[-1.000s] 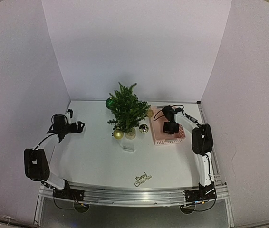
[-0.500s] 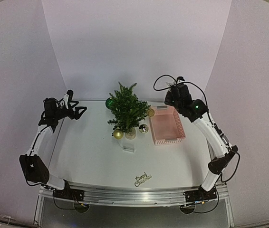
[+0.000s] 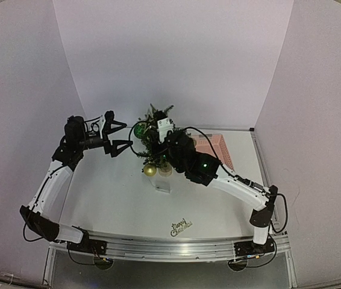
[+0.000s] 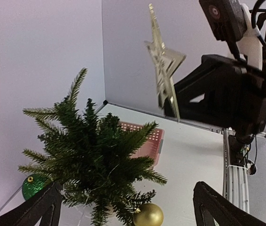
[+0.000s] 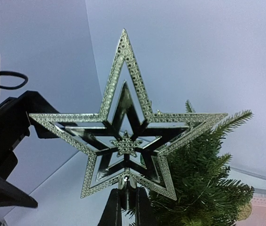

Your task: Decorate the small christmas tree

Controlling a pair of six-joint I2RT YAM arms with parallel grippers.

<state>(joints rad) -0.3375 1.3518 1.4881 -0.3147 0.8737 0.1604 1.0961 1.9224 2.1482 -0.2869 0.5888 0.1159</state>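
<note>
Small christmas tree stood upright mid-bench, between both arms. Right jaws clenched on foot of gold star, long axis vertical, held beside and a little above the treetop, not over it. Left jaws spread wide, empty, flanking tree's left side. Judged right arm nearer: shift star sideways over top sprig, then lower.

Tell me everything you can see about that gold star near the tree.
The gold star topper is an openwork five-pointed outline with a glittery rim, a mirror-bright inner star and a tiny star at its centre; it looks like plastic. It stands upright, pinched at its bottom by the right gripper, up beside the small christmas tree and touching no branch.
</note>
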